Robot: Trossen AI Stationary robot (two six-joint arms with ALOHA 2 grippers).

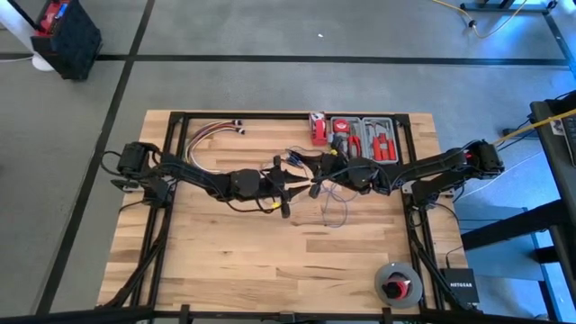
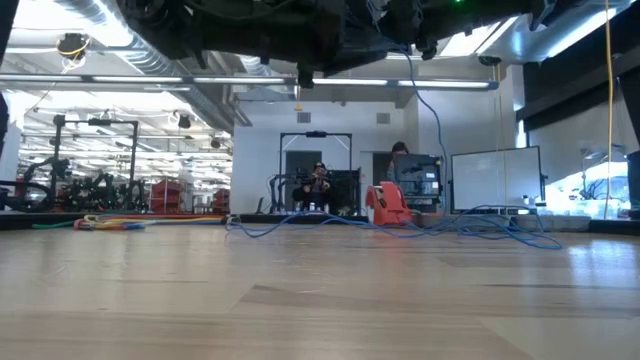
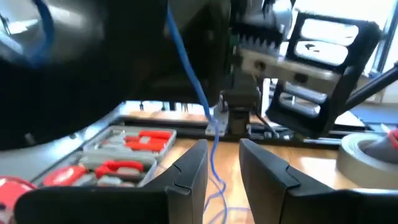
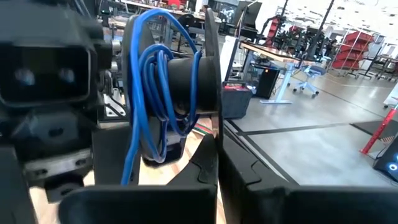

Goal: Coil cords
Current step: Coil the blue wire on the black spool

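Over on the left of the table, a bundle of coloured wires [image 1: 209, 135] lies untouched near the back edge, no part of this job. The left arm reaches in toward the middle, and its left gripper [image 3: 222, 163] hangs above the wood with its jaws partly parted. The thin blue cord [image 3: 194, 81] drops down in line with the gap between them. Whether the pads actually pinch it I cannot tell; it looks more like a loose guide than a clamp.

Moving to centre, the slack of the cord lies in loose loops on the table [image 1: 270, 261], just below where the two grippers meet, and the low view shows it trailing across the boards too.

To the right, the right gripper [image 4: 217, 146] is clenched on a black spool [image 4: 183, 74], held up off the table, and several blue turns already sit around its core. Behind it the tool tray [image 1: 364, 137] sits at the back edge, and a tape roll [image 1: 397, 283] lies near the front right corner.

So this reads as mid-winding: some turns on, plenty of slack left. The next move, I'd judge, calls for keeping light tension through the left jaws while another loop goes round the spool without snagging.
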